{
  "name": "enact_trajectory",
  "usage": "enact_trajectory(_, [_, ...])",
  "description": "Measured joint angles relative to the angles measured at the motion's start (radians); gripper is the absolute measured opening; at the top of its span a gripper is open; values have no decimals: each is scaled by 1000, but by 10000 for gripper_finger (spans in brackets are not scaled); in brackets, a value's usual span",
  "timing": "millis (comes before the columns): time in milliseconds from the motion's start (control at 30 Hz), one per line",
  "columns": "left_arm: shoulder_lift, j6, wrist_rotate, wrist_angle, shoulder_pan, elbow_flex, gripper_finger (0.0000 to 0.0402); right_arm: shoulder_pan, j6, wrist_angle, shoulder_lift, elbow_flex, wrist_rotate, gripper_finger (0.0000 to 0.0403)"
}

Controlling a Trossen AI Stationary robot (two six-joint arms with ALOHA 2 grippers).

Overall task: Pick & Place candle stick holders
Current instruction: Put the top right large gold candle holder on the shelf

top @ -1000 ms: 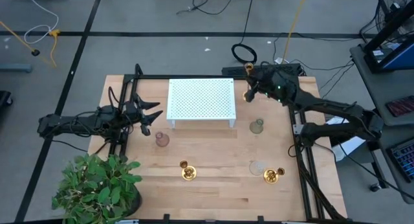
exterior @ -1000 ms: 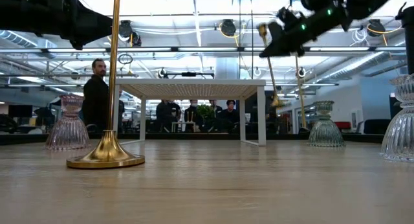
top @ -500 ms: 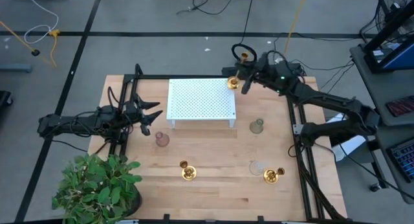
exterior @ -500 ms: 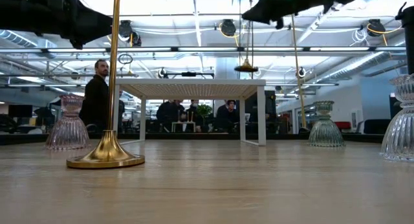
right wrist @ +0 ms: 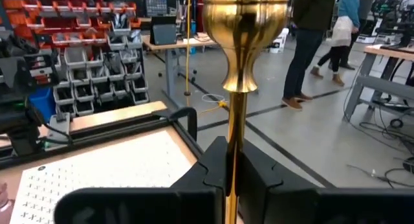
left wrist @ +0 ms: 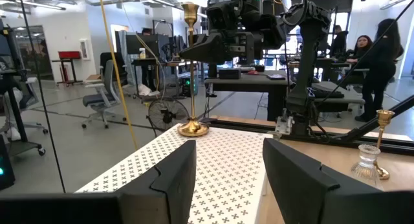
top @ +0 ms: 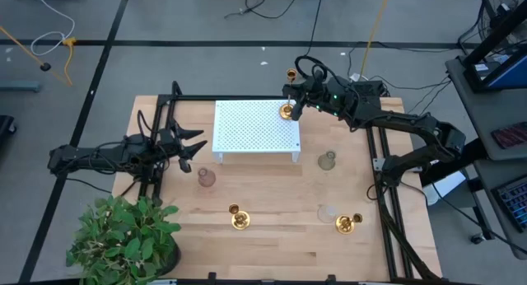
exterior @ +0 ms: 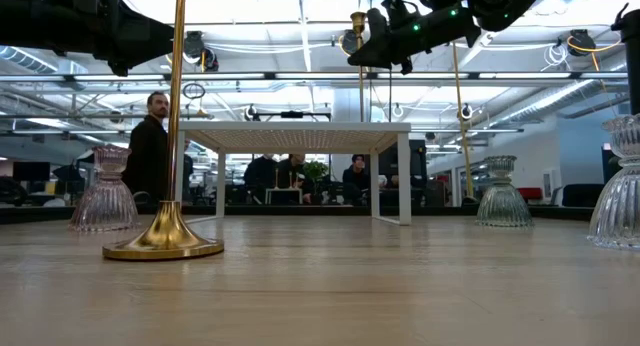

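Right gripper [top: 298,104]: clenched on gold holder [top: 287,110] stem, base on or just above white stand [top: 255,126] corner
Left gripper [top: 196,145]: released, beside stand

Gold candle stick holder [top: 286,111]; white perforated stand [top: 254,127]; pink glass holder [top: 206,178]; green plant [top: 123,235]

Right fingers [right wrist: 213,179] clamped, left fingers [left wrist: 174,179] apart

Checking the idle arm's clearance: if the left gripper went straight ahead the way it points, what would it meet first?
Probably the right arm or the gold holder held by the right gripper, farther on; the open left gripper would pass over the white perforated stand.
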Motion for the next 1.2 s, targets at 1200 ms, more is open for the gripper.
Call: enact_trajectory(1200, [0, -3, 3, -3, -1, 0, 186, -9, 42, 121, 95, -2, 2, 92])
